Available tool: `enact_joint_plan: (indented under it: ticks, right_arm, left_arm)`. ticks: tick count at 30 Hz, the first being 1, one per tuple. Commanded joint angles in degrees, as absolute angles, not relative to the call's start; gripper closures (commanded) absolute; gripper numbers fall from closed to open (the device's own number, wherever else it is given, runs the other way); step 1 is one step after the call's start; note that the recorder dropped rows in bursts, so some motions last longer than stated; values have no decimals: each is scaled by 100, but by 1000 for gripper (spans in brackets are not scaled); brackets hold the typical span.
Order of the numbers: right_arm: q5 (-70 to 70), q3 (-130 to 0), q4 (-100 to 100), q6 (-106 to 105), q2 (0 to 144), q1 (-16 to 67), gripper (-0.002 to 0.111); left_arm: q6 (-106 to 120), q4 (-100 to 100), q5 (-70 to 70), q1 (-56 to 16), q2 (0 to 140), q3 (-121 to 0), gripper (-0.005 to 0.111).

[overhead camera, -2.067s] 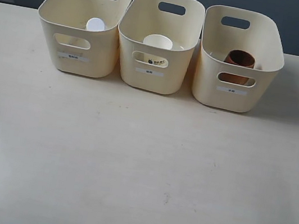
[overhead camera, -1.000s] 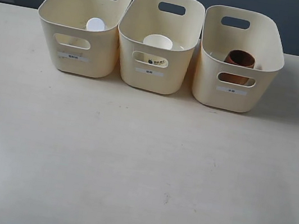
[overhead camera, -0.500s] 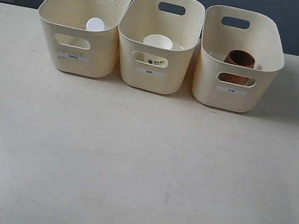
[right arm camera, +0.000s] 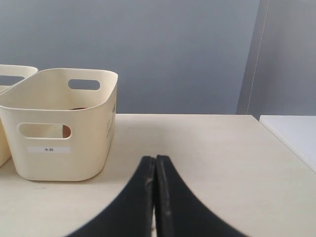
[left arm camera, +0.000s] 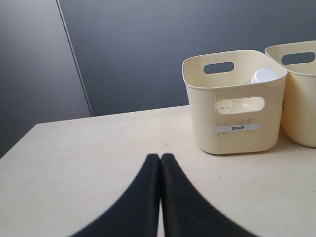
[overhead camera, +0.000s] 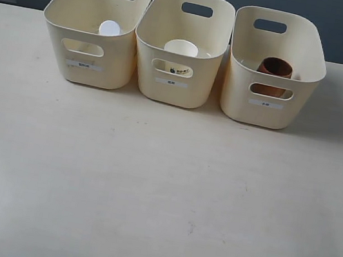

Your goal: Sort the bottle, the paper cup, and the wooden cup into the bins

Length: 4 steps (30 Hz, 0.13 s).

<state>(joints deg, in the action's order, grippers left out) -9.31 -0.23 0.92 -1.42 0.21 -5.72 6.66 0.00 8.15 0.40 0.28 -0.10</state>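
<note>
Bins (overhead camera: 143, 65) across the frame's top hold bottle (overhead camera: 110, 28) left, paper cup (overhead camera: 182, 47) centre, wooden cup (overhead camera: 275, 68) right. Nothing has moved lately. Left hand (left arm camera: 160, 157) and right hand (right arm camera: 155, 159) are clenched, empty. Sorting looks done.

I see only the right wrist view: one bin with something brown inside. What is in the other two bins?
Observer: The middle bin holds the paper cup, rim up.
Operator: And the last one?
Observer: The left bin holds the bottle; its white cap shows clearly.
Operator: Is the other tool free?
Observer: Yes, the left tool is shut and holds nothing.
</note>
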Motion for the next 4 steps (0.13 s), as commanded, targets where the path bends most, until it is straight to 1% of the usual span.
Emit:
enact_joint_plan:
  ticks: [1,4]
  right_arm:
    - [-882,0,84,-155,0,-552,109]
    - [-882,0,84,-155,0,-552,109]
  left_arm:
    - [658,0,774,43,0,0,107]
    - [658,0,774,43,0,0,107]
